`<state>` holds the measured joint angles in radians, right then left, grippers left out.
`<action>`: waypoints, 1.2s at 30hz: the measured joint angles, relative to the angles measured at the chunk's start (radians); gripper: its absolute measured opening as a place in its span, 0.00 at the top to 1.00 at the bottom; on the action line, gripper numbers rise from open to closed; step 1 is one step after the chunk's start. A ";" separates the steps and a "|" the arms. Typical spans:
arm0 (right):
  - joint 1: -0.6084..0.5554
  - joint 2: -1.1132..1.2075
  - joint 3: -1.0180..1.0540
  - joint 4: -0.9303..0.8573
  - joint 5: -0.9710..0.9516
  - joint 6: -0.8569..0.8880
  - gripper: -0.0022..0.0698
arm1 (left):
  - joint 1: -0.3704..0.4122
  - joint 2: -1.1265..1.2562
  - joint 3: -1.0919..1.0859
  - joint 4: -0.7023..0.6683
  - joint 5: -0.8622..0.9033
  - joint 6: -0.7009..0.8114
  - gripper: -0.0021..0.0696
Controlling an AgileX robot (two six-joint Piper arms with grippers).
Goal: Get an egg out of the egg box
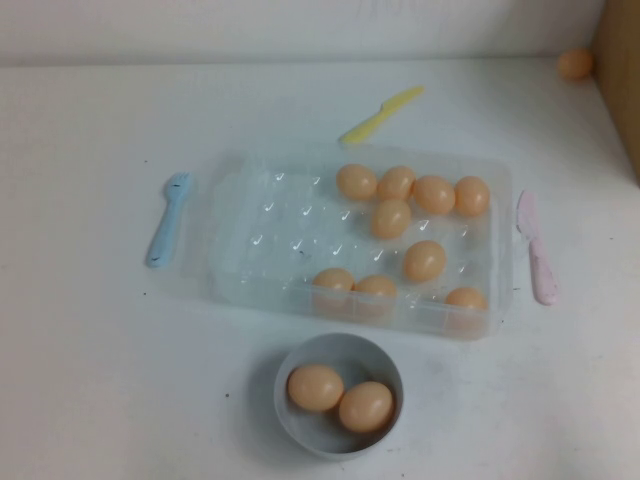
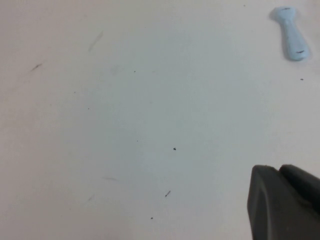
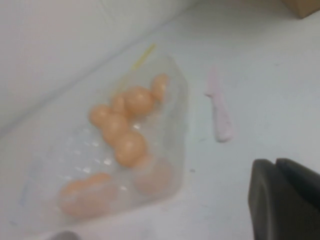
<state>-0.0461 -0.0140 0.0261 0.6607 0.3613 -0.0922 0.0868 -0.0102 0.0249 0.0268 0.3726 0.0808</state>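
The clear plastic egg box (image 1: 262,232) lies in the middle of the table. Several peach-tan eggs sit in its right half, one near its middle (image 1: 424,260). Its left cups are bare. Neither arm shows in the high view. My left gripper (image 2: 278,170) hangs over bare table, fingers together and empty, well left of the box. My right gripper (image 3: 275,162) is also shut and empty, off the box's right end. The right wrist view shows the egg box (image 3: 176,95) and its eggs (image 3: 130,148).
A grey bowl (image 1: 290,420) with two eggs stands in front of the box. A blue utensil (image 1: 168,218) lies left of it, a yellow knife (image 1: 382,114) behind, a pink knife (image 1: 537,248) right. A loose egg (image 1: 575,64) and a cardboard box (image 1: 622,70) are at far right.
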 joint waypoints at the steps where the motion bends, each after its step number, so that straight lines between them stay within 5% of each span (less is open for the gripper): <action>1: 0.000 0.000 0.000 0.084 -0.005 0.003 0.99 | 0.000 0.000 0.000 0.000 0.000 0.000 0.98; 10: 0.000 0.000 0.000 0.521 -0.131 0.010 0.99 | 0.000 0.000 0.000 0.000 0.000 0.000 0.98; 25: 0.000 0.023 -0.004 0.505 -0.043 -0.114 0.99 | 0.000 0.000 0.000 0.000 0.000 0.000 0.98; 31: 0.000 0.233 -0.210 0.268 0.070 -0.262 0.99 | 0.000 0.000 0.000 0.000 0.000 0.000 0.98; 36: 0.000 0.384 -0.367 0.293 -0.024 -0.379 0.99 | 0.000 0.000 0.000 0.000 0.000 0.000 0.98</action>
<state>-0.0461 0.3701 -0.3407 0.9535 0.3373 -0.4716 0.0868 -0.0102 0.0249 0.0268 0.3726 0.0808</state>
